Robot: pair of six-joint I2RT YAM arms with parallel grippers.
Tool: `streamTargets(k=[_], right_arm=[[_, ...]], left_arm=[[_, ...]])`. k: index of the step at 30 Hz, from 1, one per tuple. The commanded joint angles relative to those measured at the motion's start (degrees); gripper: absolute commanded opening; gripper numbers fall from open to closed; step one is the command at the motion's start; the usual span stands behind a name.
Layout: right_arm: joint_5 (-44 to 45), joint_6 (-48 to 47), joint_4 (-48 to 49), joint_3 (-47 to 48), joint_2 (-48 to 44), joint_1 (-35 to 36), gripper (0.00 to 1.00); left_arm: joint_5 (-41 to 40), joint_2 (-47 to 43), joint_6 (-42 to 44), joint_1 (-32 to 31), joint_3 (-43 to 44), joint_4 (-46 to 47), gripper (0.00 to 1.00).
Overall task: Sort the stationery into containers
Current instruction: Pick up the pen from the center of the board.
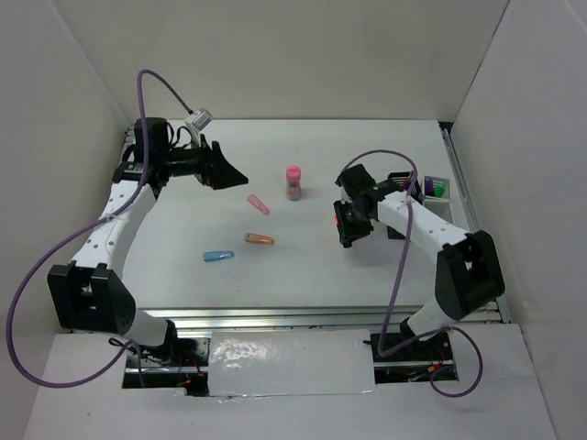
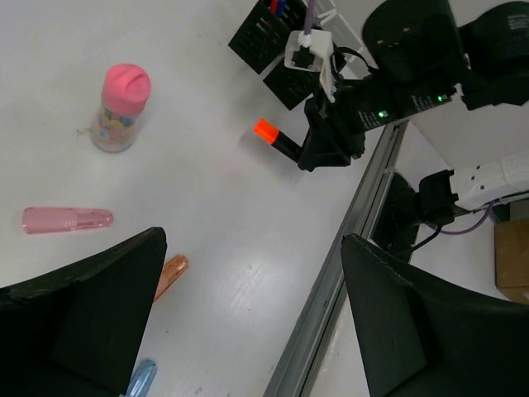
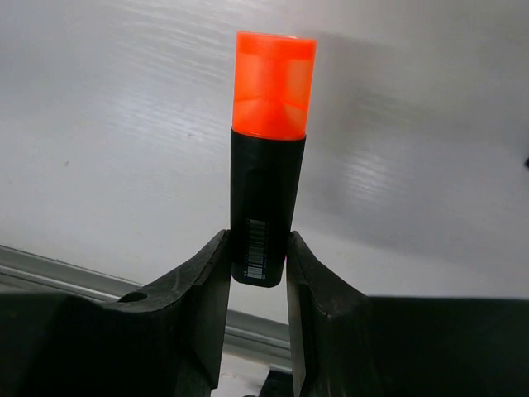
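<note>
The highlighter [image 3: 264, 198] is pinched by its black tail in the right pincer [image 3: 258, 252], jaws drawn in partway onto the barrel. Its long axis runs straight on from the fingers, and its orange end points away over the bare surface [image 3: 124, 124]. The cup [image 2: 258, 33] is seen just behind that pincer, toward the far right, so the right arm is judged the nearer, with a swing back and an upending of the barrel called for. The left pincer [image 2: 252, 240] is spread wide and empty, near the loose caps [image 2: 66, 220], well apart from the cup.
</note>
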Motion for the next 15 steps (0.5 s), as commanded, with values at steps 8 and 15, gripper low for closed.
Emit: streamTargets(k=[8,15], right_arm=[[-1.1,-18.0,7.0,2.3,-18.5,2.0,0.00],[0.1,-20.3,8.9,7.8,-21.5,9.4,0.00]], left_arm=[[2.4,-11.8,-24.6,-4.5,-18.6,28.1,0.99],[-4.4,-12.1,-35.0,-10.6,-17.8,31.7,0.98]])
